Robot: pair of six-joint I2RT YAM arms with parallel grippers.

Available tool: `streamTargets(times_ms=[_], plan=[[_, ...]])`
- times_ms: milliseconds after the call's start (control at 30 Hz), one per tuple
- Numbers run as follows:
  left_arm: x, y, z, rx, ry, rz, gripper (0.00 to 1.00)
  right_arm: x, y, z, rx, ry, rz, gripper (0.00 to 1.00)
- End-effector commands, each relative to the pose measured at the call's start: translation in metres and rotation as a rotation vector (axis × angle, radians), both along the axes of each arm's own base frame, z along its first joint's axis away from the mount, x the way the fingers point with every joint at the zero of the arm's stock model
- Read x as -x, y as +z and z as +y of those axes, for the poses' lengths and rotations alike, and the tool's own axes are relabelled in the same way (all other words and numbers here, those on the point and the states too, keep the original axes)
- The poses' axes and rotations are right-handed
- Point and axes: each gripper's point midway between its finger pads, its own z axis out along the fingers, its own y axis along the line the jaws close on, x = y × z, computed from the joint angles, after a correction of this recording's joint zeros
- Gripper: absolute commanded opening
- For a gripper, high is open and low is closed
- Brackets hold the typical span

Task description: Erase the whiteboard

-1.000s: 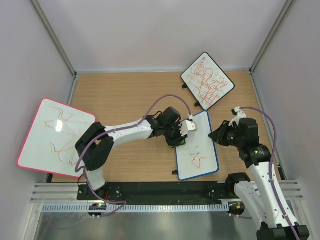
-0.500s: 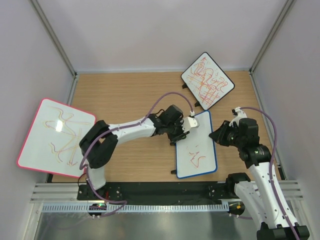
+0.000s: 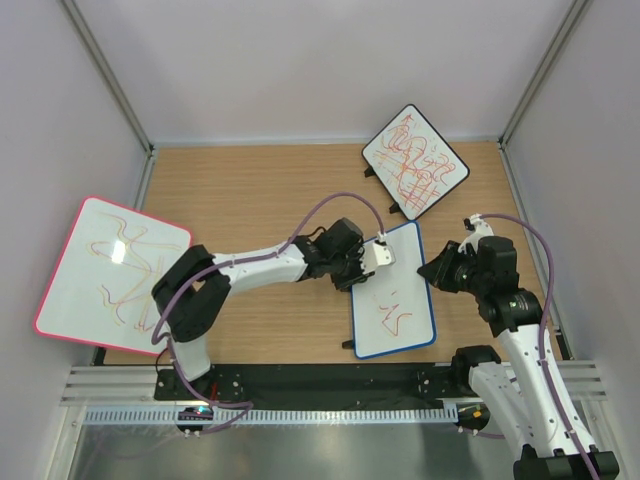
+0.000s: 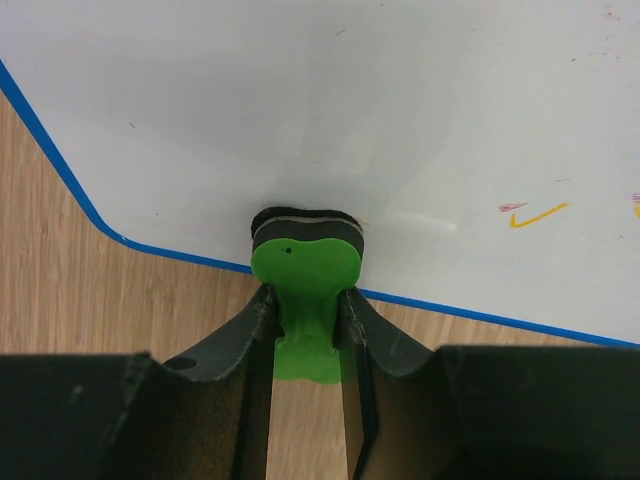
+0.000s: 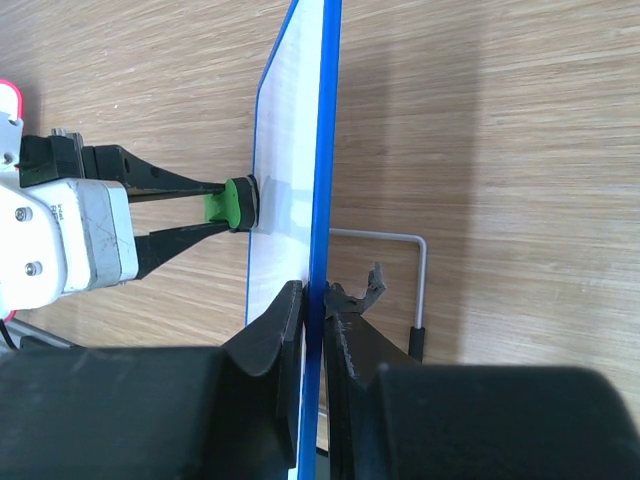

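Wiping is mid-stroke. The blue-framed whiteboard [image 3: 397, 335] stands on the tabletop [image 3: 250, 190], its right edge pinched in the right gripper [image 5: 315, 296] jaws. The left gripper [image 4: 305, 305] jaws pinch a green eraser [image 4: 305, 262] against the whiteboard's far left edge. Red marks [image 3: 393, 312] cross its near half, so the next stroke should probably sweep there.

board: whiteboard [image 3: 396, 295] was seen blue-framed, with rounded corners
surface: a few red marks were left low down; upper part was wiped clean
pose: was propped at a tilt on wire feet
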Motion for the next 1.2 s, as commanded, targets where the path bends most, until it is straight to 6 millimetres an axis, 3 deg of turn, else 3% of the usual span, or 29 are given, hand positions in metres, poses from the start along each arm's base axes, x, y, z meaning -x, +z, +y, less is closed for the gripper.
streamTargets(times_ms=[0, 300, 500, 667, 867, 1167], plan=[[0.036, 0.006, -0.006, 0.0, -0.076, 0.08, 0.0, -0.004, 0.018, 0.001, 0.005, 0.013, -0.069, 0.01], [0.088, 0.044, -0.026, 0.104, -0.219, 0.122, 0.0, -0.005, 0.018, 0.001, 0.005, 0.01, -0.073, 0.01], [0.108, 0.041, -0.032, 0.1, -0.262, 0.163, 0.0, -0.005, 0.018, 0.001, 0.004, 0.007, -0.072, 0.01], [0.137, 0.043, -0.044, 0.117, -0.337, 0.231, 0.0, -0.005, 0.018, 0.0, 0.006, 0.005, -0.071, 0.01], [0.123, 0.036, -0.039, 0.1, -0.311, 0.185, 0.0, -0.005, 0.018, 0.0, 0.007, 0.005, -0.071, 0.01], [0.052, -0.009, -0.011, 0.01, -0.133, 0.164, 0.0, -0.004, 0.019, 0.001, 0.006, 0.008, -0.073, 0.01]])
